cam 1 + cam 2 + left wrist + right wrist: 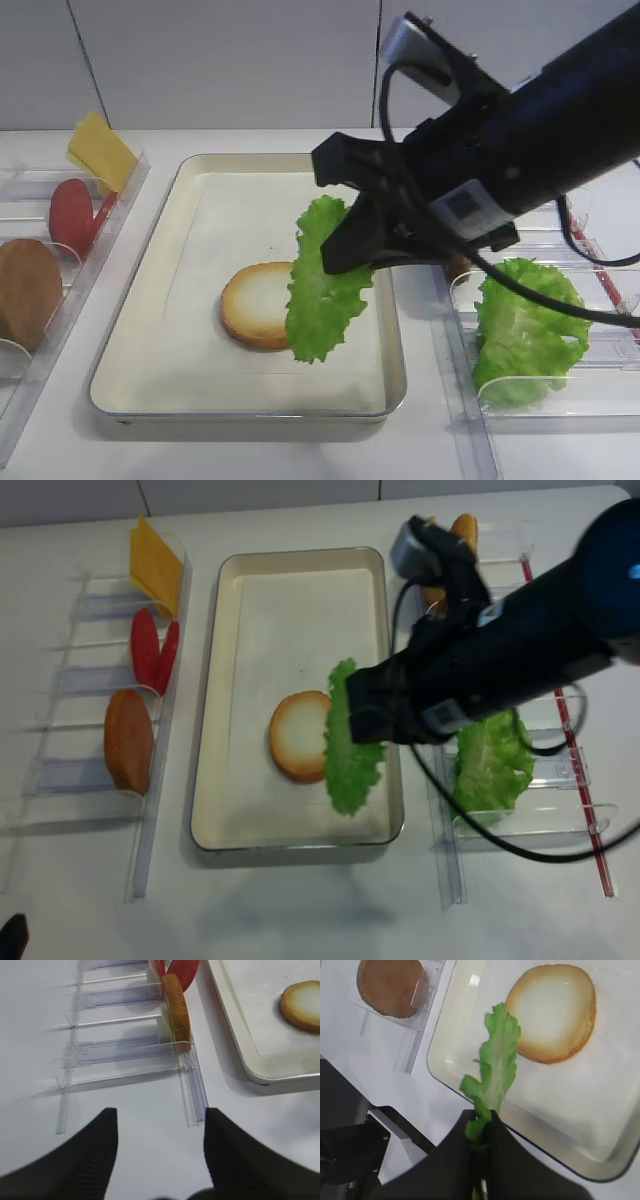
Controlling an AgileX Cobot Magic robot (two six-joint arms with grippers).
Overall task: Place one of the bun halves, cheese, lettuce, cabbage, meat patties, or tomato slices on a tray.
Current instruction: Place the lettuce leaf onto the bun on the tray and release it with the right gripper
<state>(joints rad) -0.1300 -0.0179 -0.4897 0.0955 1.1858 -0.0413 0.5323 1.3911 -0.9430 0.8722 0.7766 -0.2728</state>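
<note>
Exterior high: right gripper (352, 235) pinched on the lettuce (322, 285), which hangs over the tray (150, 262), its edge across the bun half (256, 304) lying there.
Right wrist: lettuce clamped between closed jaws, above the tray's near rim.
Left wrist: left gripper (161, 1125) jaws apart, empty, over the table beside the tray.
Exterior high (realsense): lettuce beside the bun half on the tray.

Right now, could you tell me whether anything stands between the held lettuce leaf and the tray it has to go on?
Nothing visible does. The lettuce, pinched in the right gripper, hangs above the tray, partly over the bun half lying there.
</note>
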